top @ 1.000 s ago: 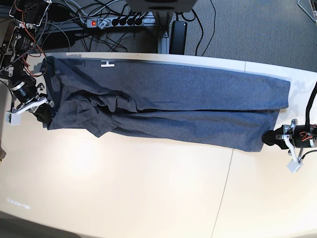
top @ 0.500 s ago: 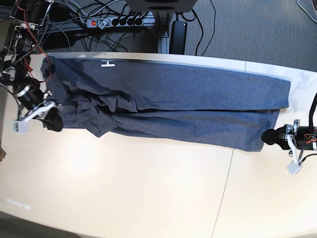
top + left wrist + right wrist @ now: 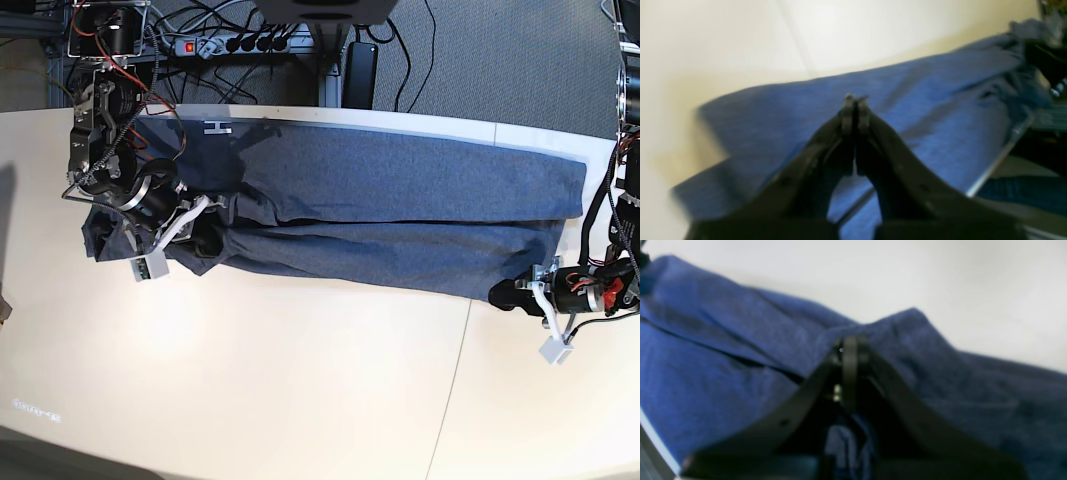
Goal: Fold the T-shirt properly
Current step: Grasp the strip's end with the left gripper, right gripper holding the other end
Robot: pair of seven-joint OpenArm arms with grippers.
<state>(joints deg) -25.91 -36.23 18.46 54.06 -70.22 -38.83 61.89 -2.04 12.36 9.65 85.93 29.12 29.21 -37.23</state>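
The T-shirt (image 3: 380,215) lies stretched out long across the far half of the pale table (image 3: 300,380), folded lengthwise so that one layer overlaps another along a seam-like line running from end to end. The right gripper (image 3: 205,235) sits at the bunched, wrinkled end of the cloth; in the right wrist view its jaws are pressed together, with a peak of blue fabric (image 3: 907,326) rising just beyond the tips and more fabric showing beneath them. That view is too blurred to tell whether cloth is actually pinched between the tips. The left gripper (image 3: 500,293) is at the opposite end, its tips at the near corner of the shirt's hem edge. In the left wrist view its jaws (image 3: 855,110) are clenched tight with no gap, the shirt spreading out beyond and below them, and whether a thin fold is caught there cannot be told. Behind the table a power strip (image 3: 235,43) and cables lie on the grey floor.
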